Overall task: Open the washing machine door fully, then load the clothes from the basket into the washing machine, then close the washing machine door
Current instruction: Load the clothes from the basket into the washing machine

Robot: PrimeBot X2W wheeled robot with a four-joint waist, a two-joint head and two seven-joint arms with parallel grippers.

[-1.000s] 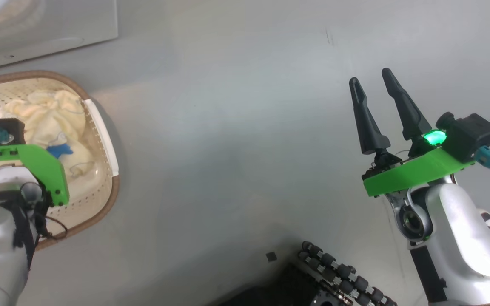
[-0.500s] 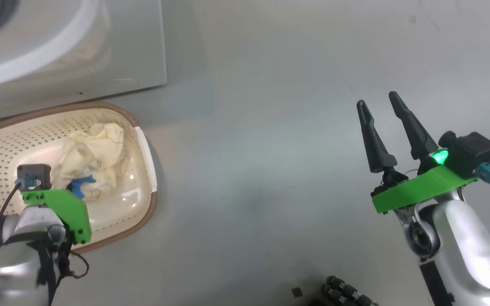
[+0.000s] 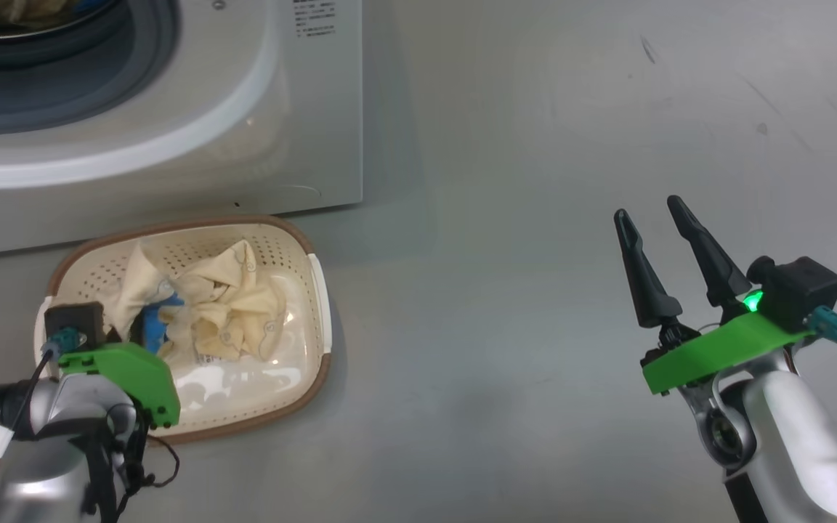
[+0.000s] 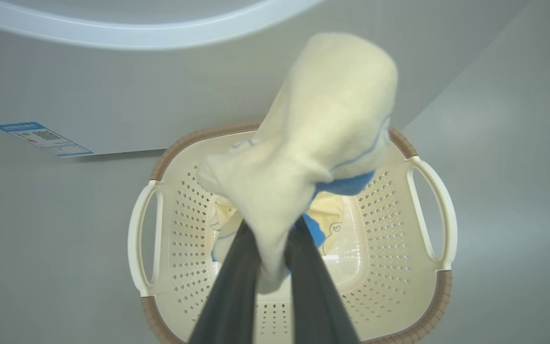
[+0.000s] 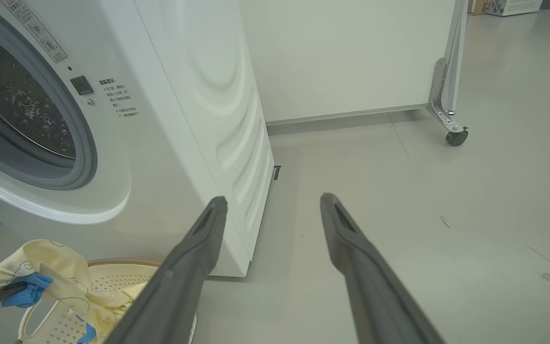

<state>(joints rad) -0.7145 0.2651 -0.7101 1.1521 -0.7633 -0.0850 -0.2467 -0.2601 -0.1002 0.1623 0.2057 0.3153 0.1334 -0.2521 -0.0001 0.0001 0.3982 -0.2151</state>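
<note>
My left gripper (image 4: 275, 241) is clamped tight on 1 cream garment (image 4: 313, 134), pinched near its blue cuff between my 2 dark fingers; the cloth hangs bunched right above the basket (image 4: 428, 191), and from the right wrist view its tail looks to trail down toward the basket's inside; I cannot tell whether it has cleared the rest of the clothes (image 3: 222, 319) lying there.

The step in hand, as I judge it, is carrying this piece up and into the washing machine (image 3: 244, 109). To do it well I want a straight lift until the tail swings free of the basket's brown rim, so nothing drags the basket along; then a smooth arc over the basket's far edge, grip firm, no shaking; release only once the cloth is well past the grey seal and inside the drum (image 5: 12, 110).

The machine stands just behind the basket, its round opening above the basket's far side and uncovered.

My right gripper (image 3: 647, 211) sits well apart from the basket, off to its right over bare floor (image 3: 498, 218); fingers spread wide, nothing between them.
</note>
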